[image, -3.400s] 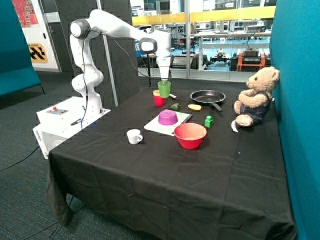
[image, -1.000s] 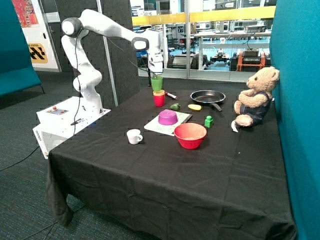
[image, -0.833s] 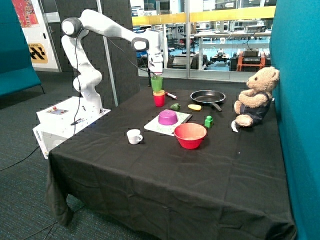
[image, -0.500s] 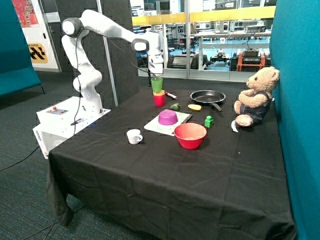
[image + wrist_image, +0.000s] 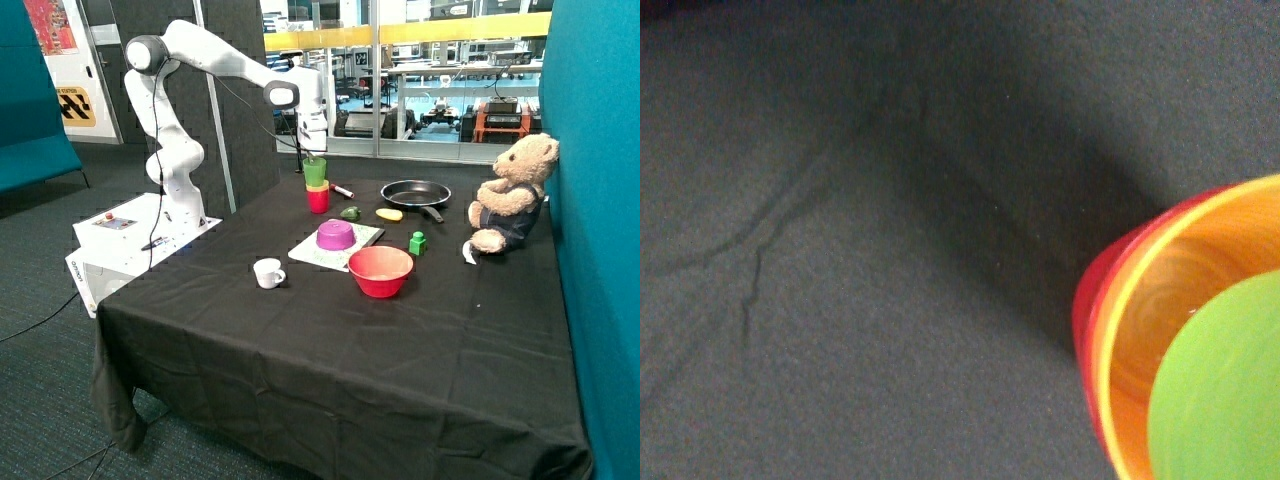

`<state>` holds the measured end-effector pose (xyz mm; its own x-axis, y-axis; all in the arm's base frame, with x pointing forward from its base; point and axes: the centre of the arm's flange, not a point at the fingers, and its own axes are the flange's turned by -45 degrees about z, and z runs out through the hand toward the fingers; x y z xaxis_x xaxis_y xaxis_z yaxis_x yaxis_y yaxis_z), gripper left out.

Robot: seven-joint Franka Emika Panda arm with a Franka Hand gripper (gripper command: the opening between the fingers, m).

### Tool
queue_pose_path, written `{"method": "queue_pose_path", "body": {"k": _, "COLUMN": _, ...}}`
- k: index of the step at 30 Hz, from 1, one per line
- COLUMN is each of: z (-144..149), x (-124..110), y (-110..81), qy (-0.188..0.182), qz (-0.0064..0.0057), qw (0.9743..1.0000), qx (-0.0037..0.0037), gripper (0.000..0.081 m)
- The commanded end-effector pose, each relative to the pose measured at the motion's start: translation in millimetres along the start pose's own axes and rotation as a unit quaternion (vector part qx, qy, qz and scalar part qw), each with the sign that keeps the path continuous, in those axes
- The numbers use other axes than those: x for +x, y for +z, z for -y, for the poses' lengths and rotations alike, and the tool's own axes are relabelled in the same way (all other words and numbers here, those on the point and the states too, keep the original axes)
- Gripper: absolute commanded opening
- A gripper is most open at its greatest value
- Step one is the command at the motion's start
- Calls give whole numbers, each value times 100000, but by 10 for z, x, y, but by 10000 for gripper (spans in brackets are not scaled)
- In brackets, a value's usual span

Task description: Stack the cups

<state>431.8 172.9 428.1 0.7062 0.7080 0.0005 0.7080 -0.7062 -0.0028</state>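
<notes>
The red-pink cup [image 5: 318, 202] stands at the table's far side with the yellow cup [image 5: 317, 186] nested in it, only the yellow rim showing. My gripper [image 5: 316, 155] is right above them, shut on the green cup [image 5: 315, 172], whose lower part sits in the yellow cup's mouth. In the wrist view the green cup [image 5: 1220, 390] hangs over the yellow cup's inside [image 5: 1160, 300], with the red-pink cup's wall [image 5: 1089, 310] around it. My fingers do not show in the wrist view.
Near the stack lie a marker [image 5: 342, 190], a black frying pan [image 5: 414, 192], a dark green item [image 5: 350, 212] and a yellow item [image 5: 389, 214]. Nearer the front are a purple bowl [image 5: 336, 235] on a white board [image 5: 366, 238], a red bowl [image 5: 380, 270], a green block [image 5: 418, 243], a white mug [image 5: 268, 272] and a teddy bear [image 5: 512, 192].
The gripper has carried the green cup from beside the stack to over it, and lowered it into the yellow cup.
</notes>
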Motion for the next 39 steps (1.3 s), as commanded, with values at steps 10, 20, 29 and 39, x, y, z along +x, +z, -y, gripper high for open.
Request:
{"method": "queue_pose_path", "body": {"k": 10, "z": 31, "x": 26, "y": 109, "qy": -69, "qz": 26, "qw": 100000, "qx": -140, "gripper": 0}}
{"method": "queue_pose_path", "body": {"k": 20, "z": -31, "x": 63, "y": 149, "qy": 324, "qz": 25, "qw": 99999, "qx": -141, "gripper": 0}}
{"method": "queue_pose_path", "body": {"k": 29, "z": -69, "x": 69, "y": 211, "qy": 909, "qz": 25, "qw": 99996, "qx": -141, "gripper": 0}}
{"method": "queue_pose_path", "body": {"k": 39, "z": 14, "x": 26, "y": 300, "qy": 571, "qz": 25, "qw": 99998, "qx": -141, "gripper": 0}}
